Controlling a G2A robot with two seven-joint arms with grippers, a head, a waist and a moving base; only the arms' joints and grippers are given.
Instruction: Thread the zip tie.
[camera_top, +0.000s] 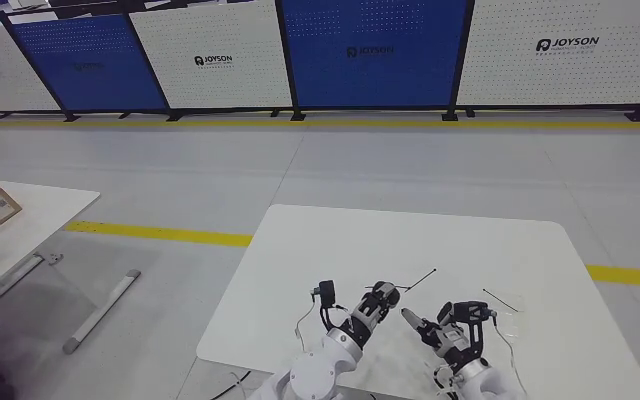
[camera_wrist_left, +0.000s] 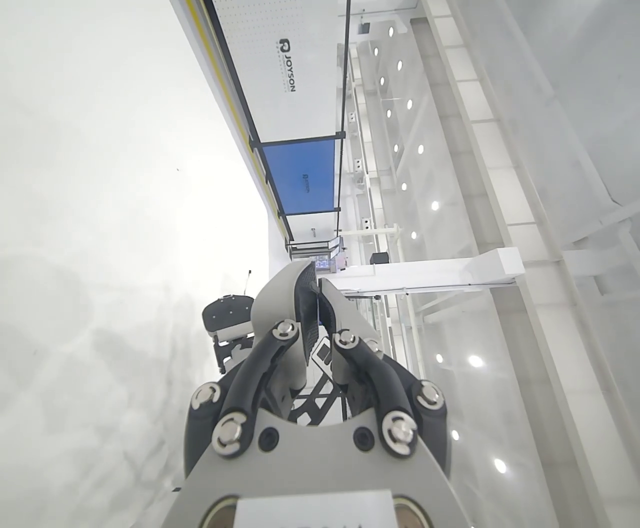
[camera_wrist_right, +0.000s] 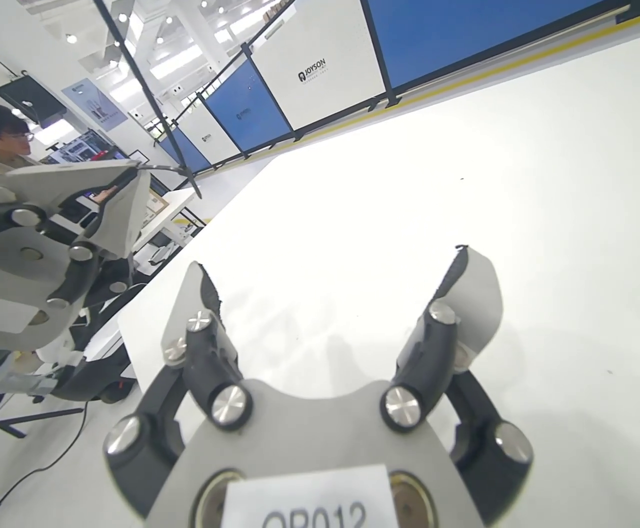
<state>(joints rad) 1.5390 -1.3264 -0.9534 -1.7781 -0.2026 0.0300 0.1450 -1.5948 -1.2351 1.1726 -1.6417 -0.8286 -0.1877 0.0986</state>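
A thin black zip tie (camera_top: 420, 277) sticks out from my left gripper (camera_top: 386, 294), which is shut on one end of it and held above the white table (camera_top: 330, 250). In the left wrist view the pads (camera_wrist_left: 307, 295) are pressed together on a sliver of the tie (camera_wrist_left: 316, 289). The right wrist view has the left gripper (camera_wrist_right: 127, 170) off to one side, with the tie (camera_wrist_right: 150, 95) running up as a long black strip. My right gripper (camera_wrist_right: 332, 260) is open and holds nothing, low over the table (camera_wrist_right: 380, 200). From above it (camera_top: 418, 324) sits just beside the left one.
A second thin black zip tie (camera_top: 500, 299) lies on the table, out beyond the right arm. Another white table (camera_top: 40, 215) stands off to the left across the floor. Blue and white partition panels (camera_top: 370, 50) line the back.
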